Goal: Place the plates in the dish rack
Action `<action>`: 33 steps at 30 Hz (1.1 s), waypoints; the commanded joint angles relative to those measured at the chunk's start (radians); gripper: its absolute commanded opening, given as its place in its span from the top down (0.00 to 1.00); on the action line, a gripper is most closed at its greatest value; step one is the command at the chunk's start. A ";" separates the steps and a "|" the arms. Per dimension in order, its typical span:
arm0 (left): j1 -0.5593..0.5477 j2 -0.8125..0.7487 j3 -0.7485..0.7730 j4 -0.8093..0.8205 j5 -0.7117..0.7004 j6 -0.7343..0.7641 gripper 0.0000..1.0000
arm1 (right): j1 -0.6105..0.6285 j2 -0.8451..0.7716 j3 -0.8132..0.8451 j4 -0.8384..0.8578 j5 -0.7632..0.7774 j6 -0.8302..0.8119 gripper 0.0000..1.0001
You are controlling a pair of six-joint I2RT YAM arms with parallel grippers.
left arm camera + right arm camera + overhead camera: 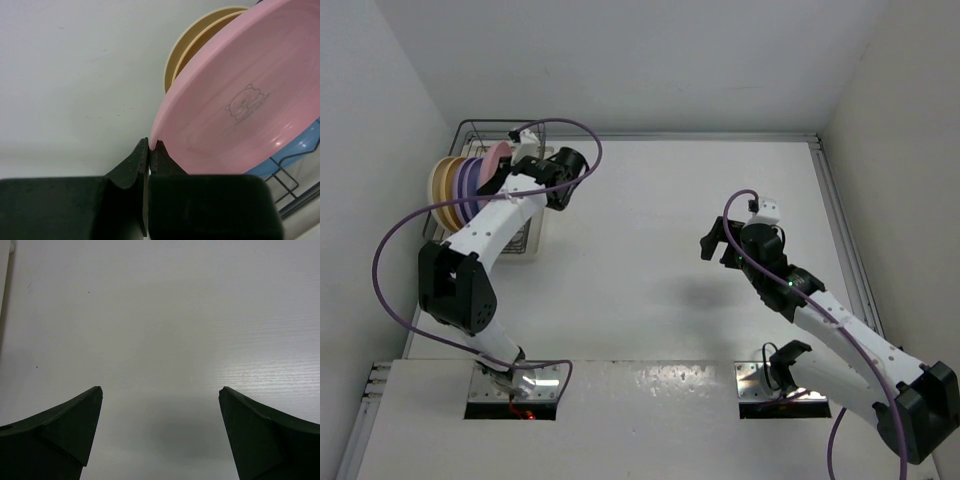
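The left gripper (150,146) was clamped on the rim of the pink plate (240,100), with the fingers pinched nearly together and only the plate's edge caught between them. The pink plate was held up on edge, a bit tilted, at the dish rack (467,128), which sat in the far left corner of the table (670,220) against the walls.

In the overhead view a row of plates was seen standing on edge in the rack. The pink one was at the near-right end of the row, the purple plates (468,185) were beside it, and an orange-yellow plate (442,185) was at the far left. A second pale rim was tucked in next to the orange-yellow one. It was probably the cream plate, but the colour was too washed out to be sure.

In the left wrist view a slice of the blue plate (306,142) was seen just below the pink one, with dark rack wires under it.

The right gripper (160,392) was spread wide open with nothing in it. It was hung above bare tabletop on the right side, well apart from the rack.
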 commanded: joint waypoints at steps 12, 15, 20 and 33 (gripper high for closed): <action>0.025 0.048 0.047 -0.116 -0.295 -0.157 0.96 | 0.005 -0.006 0.016 0.019 0.031 -0.009 0.00; 0.025 0.058 0.006 -0.126 -0.295 -0.201 0.96 | 0.002 -0.013 0.007 0.030 0.034 -0.008 0.00; 0.025 0.092 -0.073 -0.141 -0.295 -0.277 0.96 | 0.005 -0.004 0.007 0.027 0.032 -0.001 0.00; 0.016 0.098 -0.093 -0.141 -0.284 -0.262 0.59 | 0.005 -0.009 0.004 0.021 0.037 0.003 0.00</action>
